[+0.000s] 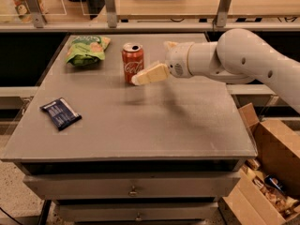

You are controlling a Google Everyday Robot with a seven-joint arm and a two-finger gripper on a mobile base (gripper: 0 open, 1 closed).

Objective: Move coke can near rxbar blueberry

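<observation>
The coke can (pixel 132 62) stands upright on the grey table (pixel 154 125) at the back centre. It is red with white script and a silver top. The rxbar blueberry (pixel 61 113) lies flat near the table's left front edge, a dark navy wrapper. My gripper (pixel 140 78) reaches in from the right on a white arm (pixel 234 55). Its pale fingertips are just right of the can's lower part, at or very near its side.
A green snack bag (pixel 86 48) lies at the back left of the table, left of the can. Open cardboard boxes (pixel 267 172) stand on the floor at the right. A shelf with posts (pixel 110 6) runs behind the table. Drawers (pixel 133 190) are below.
</observation>
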